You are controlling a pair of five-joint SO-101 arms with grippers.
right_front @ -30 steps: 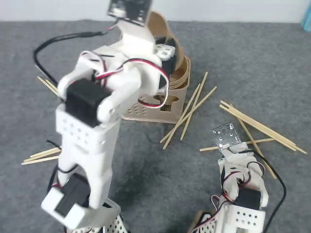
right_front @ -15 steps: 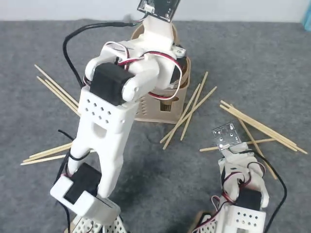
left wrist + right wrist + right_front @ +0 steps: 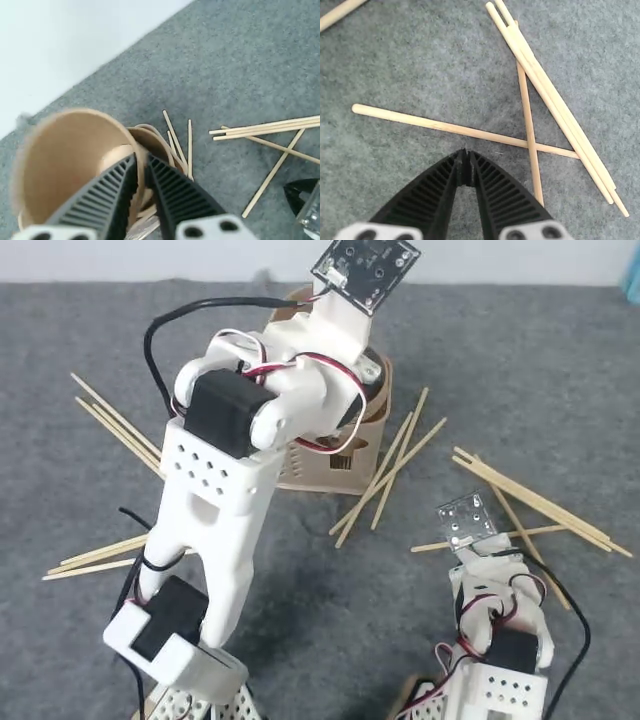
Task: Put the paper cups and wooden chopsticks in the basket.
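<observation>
- High view: left arm (image 3: 215, 500) reaches over the basket (image 3: 365, 455) and hides most of it. Loose chopsticks (image 3: 392, 468) lie just beside the basket. A second scatter (image 3: 535, 502) lies well apart from it, near the right arm (image 3: 497, 635). A third scatter (image 3: 110, 420) is on the other side, all on grey carpet (image 3: 560, 360).
- Left wrist view: left gripper (image 3: 141, 162) is closed to a thin slit on the rim wall of a paper cup (image 3: 65, 160), one finger inside and one outside. The cup sits over other nested cups (image 3: 152, 137). Can't tell if it is seated or hanging.
- Right wrist view: right gripper (image 3: 466, 161) is fully closed, tips touching, holding nothing. It is just above the carpet near a single chopstick (image 3: 445, 127), and a bundle (image 3: 555, 100) crosses that stick.
- Handling, my guess: the cup is light, thin-walled and dents easily, so a gentle rim pinch suits it. Chopsticks are light, stiff and thin, and likely to roll or pivot. Grab across the shaft near mid-length, one stick or a touching pair.
</observation>
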